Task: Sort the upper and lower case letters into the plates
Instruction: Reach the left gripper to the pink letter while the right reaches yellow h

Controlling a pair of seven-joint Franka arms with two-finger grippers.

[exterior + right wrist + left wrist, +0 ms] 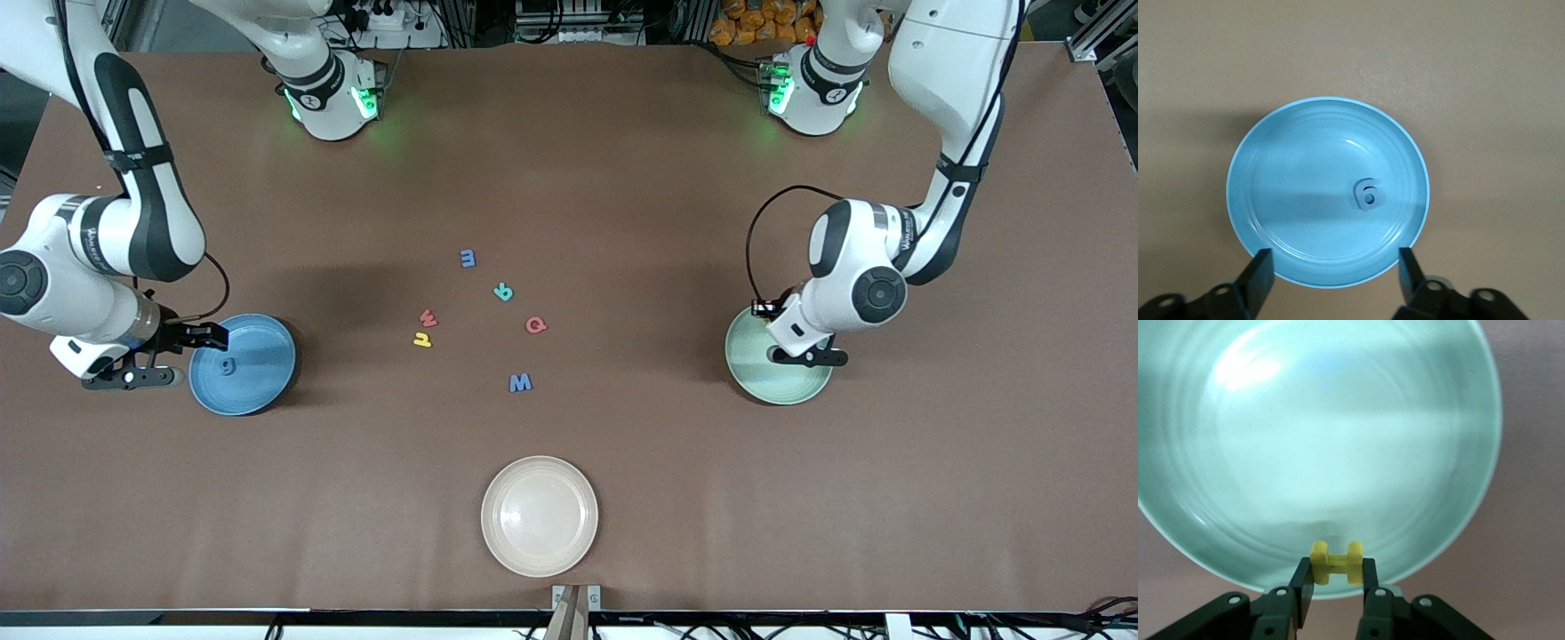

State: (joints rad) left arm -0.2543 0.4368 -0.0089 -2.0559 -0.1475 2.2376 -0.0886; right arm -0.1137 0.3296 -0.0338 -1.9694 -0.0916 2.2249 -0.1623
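My left gripper (pixel 1336 577) is shut on a small yellow letter H (pixel 1335 563) and hangs over the rim of the mint green plate (pixel 1338 420), seen in the front view as the left gripper (pixel 807 357) above that green plate (pixel 756 356). My right gripper (pixel 1335 273) stands open with nothing between its fingers, just off the rim of the blue plate (pixel 1291 173). A grey-blue letter g (pixel 1367 195) lies in that plate. The front view shows the right gripper (pixel 132 377), the blue plate (pixel 258 378) and the g (pixel 228 364).
Several loose letters lie mid-table: blue m (pixel 468 258), teal letter (pixel 503 291), red Q (pixel 535 325), red w (pixel 428 317), yellow h (pixel 422 339), blue M (pixel 520 383). A cream plate (pixel 540 516) sits nearest the front camera.
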